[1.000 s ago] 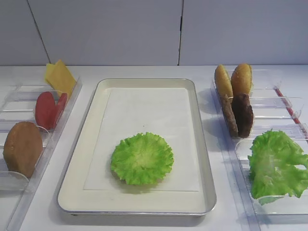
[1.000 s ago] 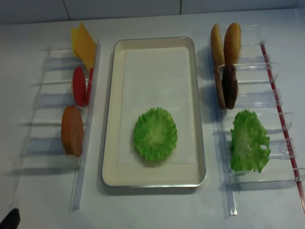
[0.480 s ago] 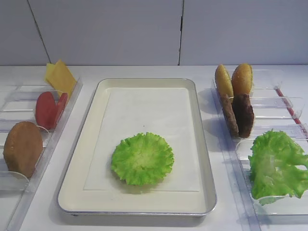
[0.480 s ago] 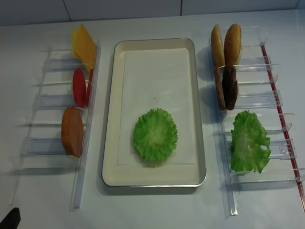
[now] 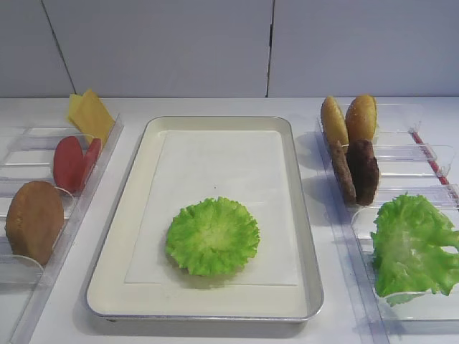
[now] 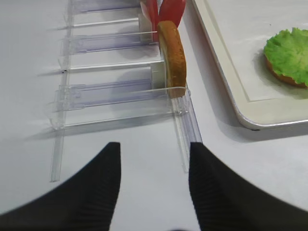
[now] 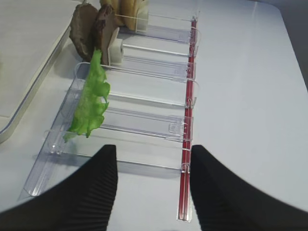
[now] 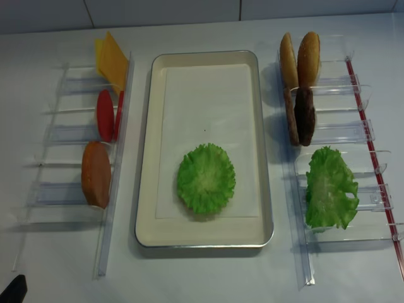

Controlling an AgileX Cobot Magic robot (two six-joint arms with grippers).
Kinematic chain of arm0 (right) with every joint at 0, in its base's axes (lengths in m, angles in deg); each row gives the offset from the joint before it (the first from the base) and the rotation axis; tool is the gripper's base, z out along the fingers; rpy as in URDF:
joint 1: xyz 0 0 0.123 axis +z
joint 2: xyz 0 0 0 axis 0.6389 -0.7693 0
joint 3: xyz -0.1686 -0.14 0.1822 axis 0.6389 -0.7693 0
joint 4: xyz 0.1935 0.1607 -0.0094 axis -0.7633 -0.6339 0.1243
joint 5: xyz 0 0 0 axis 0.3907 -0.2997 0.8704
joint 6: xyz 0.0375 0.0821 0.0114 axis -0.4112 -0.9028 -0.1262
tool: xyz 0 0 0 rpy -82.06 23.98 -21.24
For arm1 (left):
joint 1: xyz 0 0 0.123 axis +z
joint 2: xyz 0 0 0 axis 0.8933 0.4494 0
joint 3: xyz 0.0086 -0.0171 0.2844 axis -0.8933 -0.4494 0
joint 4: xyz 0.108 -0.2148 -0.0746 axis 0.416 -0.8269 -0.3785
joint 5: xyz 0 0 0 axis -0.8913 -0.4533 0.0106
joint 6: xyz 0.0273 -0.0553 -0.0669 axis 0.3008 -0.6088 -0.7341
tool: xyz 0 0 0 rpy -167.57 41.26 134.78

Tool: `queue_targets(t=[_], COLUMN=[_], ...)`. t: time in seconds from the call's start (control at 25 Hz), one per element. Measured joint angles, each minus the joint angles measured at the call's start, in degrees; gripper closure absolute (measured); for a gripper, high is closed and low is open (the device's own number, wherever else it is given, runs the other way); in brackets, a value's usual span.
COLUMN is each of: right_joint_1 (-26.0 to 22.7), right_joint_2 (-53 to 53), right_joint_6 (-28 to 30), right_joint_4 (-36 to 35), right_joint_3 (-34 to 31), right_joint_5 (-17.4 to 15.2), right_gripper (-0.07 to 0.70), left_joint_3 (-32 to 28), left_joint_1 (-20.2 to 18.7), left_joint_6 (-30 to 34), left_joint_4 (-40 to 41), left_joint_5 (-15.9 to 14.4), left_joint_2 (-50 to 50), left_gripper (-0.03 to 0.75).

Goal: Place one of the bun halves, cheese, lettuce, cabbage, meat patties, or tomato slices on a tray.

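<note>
The silver tray (image 5: 215,120) lies mid-table with a white paper sheet inside. On its near half rests the round frilly lettuce (image 5: 212,235), and the left wrist view shows a brown rim under that lettuce (image 6: 288,55). Cheese (image 5: 90,115), tomato slices (image 5: 72,163) and a bun half (image 5: 33,221) stand on edge in the left rack. Two bun halves (image 5: 360,117), meat patties (image 5: 362,170) and the cabbage (image 5: 409,244) fill the right rack. My left gripper (image 6: 154,147) hovers open and empty over the table, in front of the left rack. My right gripper (image 7: 153,149) is open and empty in front of the right rack.
Clear plastic racks (image 8: 69,136) with upright dividers flank the tray. A red strip (image 7: 187,120) runs along the outer edge of the right rack. A dark corner of the left arm (image 8: 12,291) shows at the bottom left of the overhead view.
The big wavy leaf in the right rack has shifted very slightly. Tray, lettuce and the other food stand where they were.
</note>
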Motion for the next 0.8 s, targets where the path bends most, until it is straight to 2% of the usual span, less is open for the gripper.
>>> queue_targets(t=[0.8], right_joint_1=[0.0], right_joint_2=[0.0], right_joint_6=[-0.91], right_joint_4=[0.25], right_joint_3=[0.0], right_joint_5=[0.1], right_gripper=[0.255], left_joint_3=[0.0], left_joint_1=[0.0], left_joint_6=[0.0], left_joint_4=[0.0], left_joint_5=[0.0], left_joint_2=[0.0], left_gripper=[0.411])
